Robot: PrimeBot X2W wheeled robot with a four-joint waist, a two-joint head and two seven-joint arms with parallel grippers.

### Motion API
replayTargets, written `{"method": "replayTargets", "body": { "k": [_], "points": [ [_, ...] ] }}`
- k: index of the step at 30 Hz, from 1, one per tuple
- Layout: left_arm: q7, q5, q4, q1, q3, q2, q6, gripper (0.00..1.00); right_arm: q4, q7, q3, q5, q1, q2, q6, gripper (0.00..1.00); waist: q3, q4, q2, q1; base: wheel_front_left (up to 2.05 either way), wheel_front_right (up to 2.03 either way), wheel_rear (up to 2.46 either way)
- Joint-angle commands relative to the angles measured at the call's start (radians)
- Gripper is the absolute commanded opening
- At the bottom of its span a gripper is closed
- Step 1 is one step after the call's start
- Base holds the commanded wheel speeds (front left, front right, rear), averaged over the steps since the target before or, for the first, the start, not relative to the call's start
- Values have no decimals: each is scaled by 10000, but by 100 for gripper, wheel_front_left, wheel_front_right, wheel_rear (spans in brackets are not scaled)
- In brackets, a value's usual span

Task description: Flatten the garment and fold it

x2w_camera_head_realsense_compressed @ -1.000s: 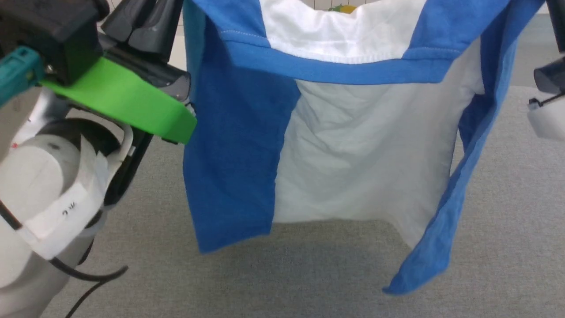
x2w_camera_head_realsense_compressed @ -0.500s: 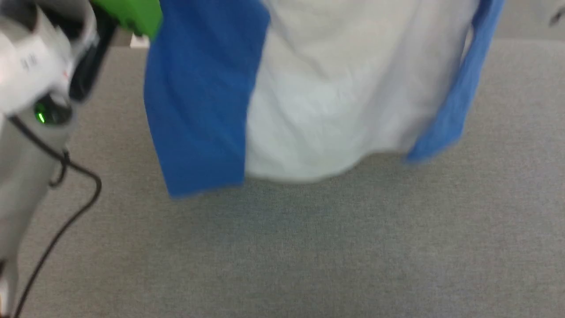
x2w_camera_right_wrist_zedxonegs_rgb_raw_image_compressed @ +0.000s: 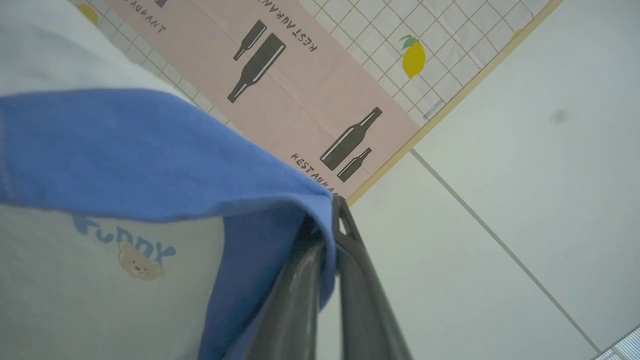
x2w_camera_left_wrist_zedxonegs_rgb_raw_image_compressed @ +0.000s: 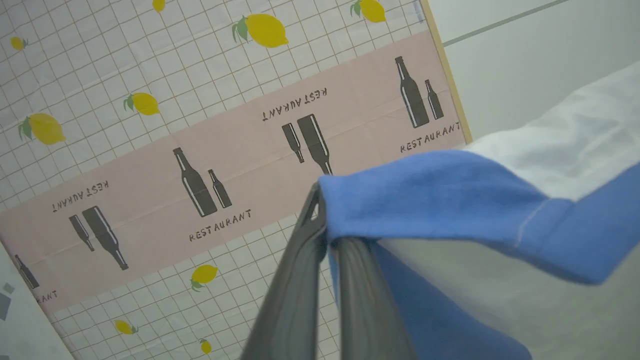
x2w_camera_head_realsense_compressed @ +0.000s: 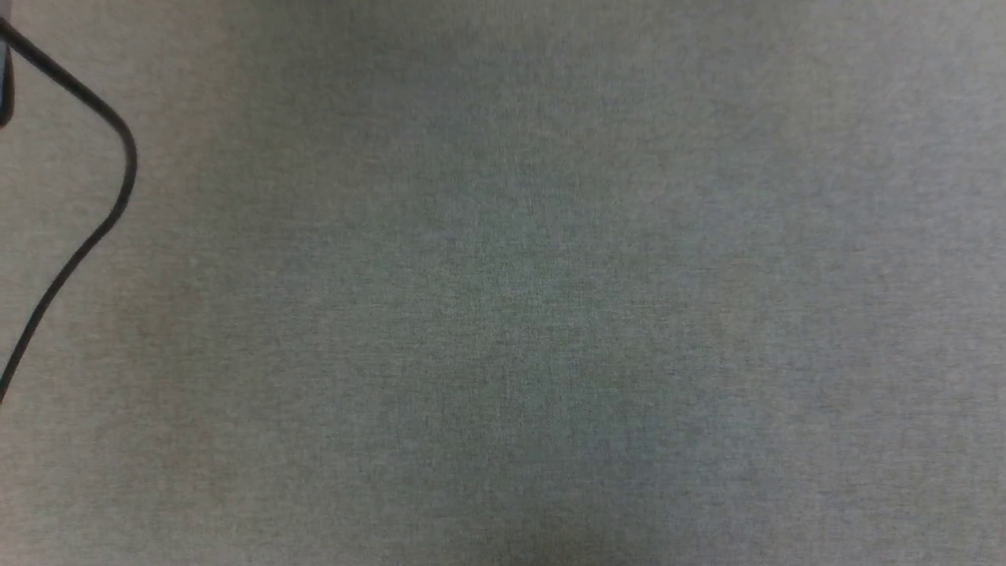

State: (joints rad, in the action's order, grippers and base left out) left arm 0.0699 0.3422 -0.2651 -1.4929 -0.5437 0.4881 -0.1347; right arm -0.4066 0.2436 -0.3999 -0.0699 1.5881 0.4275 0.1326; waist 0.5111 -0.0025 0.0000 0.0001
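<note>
- A second ago the head view was looking at the garment [x2w_camera_left_wrist_zedxonegs_rgb_raw_image_compressed: 450, 200] hanging up. The camera has tipped since then, and now a black cable [x2w_camera_head_realsense_compressed: 102, 212] is bending down the left edge of that view.
- To the right of the cable, a flat grey surface [x2w_camera_head_realsense_compressed: 550, 314] is spreading over the rest of that view. It is looking rough and woven.
- In the left wrist view, a sheet [x2w_camera_left_wrist_zedxonegs_rgb_raw_image_compressed: 150, 100] is lying across the left and middle. It is showing little squares, yellow lemons and a pink band of dark bottles.
- In the lower middle of that view, the left gripper [x2w_camera_left_wrist_zedxonegs_rgb_raw_image_compressed: 325, 225] is pinching its two long dark fingers together on a soft blue edge of the garment.
- The garment is running off to the right of that view. It is blue and folded on top, with thin white cloth behind and below.
- In the right wrist view, the garment is hanging at the left. A blue band is curving over a white part with blue letters and a small brown bear [x2w_camera_right_wrist_zedxonegs_rgb_raw_image_compressed: 140, 265].
- In the lower middle, the right gripper [x2w_camera_right_wrist_zedxonegs_rgb_raw_image_compressed: 332, 235] is squeezing tight on the blue cloth, which is draping over its left finger.
- On the right, a smooth pale surface [x2w_camera_right_wrist_zedxonegs_rgb_raw_image_compressed: 500, 175] with a thin line is lying past the sheet.
- This view is catching the printed side of the garment, while the left wrist view is catching plain cloth and a stitched seam.
</note>
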Motion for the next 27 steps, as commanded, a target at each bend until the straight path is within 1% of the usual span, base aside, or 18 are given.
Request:
{"method": "replayTargets", "body": {
  "k": [1,4,9,12,16,20,22,24,27],
  "points": [
    [-370,-113,-190,-86,-60,-100,-70,0,-293,-239,-19,-145,78,2,-19,0,1253,86,0,-1,0,0,0],
    [-1025,-142,-553,113,-140,-199,-26,0,-799,-664,-55,-270,-100,30,-19,0,1619,151,0,-1,0,0,0],
    [-1689,11,-746,799,-375,-165,316,0,-1098,-1227,-157,-90,-830,211,-19,0,1881,255,0,-1,0,0,0],
    [-1863,143,-434,1388,-528,-70,476,0,-769,-1351,-191,261,-1408,422,-19,0,1836,333,0,-1,0,0,0],
    [-1783,191,524,2501,-837,303,521,0,414,-1278,-133,958,-2595,870,-19,0,1586,397,0,-1,0,0,0],
    [-1356,264,1969,3951,-1131,823,255,0,2226,-843,235,1659,-4335,1428,-19,0,1240,407,0,-1,0,0,0],
    [-1061,378,2685,4807,-1247,1049,-27,0,3161,-523,634,1903,-5438,1592,-19,0,1012,386,0,-1,0,0,0],
    [-784,526,3333,5733,-1422,1198,-333,0,4029,-157,1129,2031,-6723,1652,-19,0,720,393,0,-1,0,0,0],
    [-431,694,4091,7113,-1746,1366,-839,0,5146,320,1951,2062,-8762,1547,-19,0,276,398,0,-1,0,0,0]
  ]
}}
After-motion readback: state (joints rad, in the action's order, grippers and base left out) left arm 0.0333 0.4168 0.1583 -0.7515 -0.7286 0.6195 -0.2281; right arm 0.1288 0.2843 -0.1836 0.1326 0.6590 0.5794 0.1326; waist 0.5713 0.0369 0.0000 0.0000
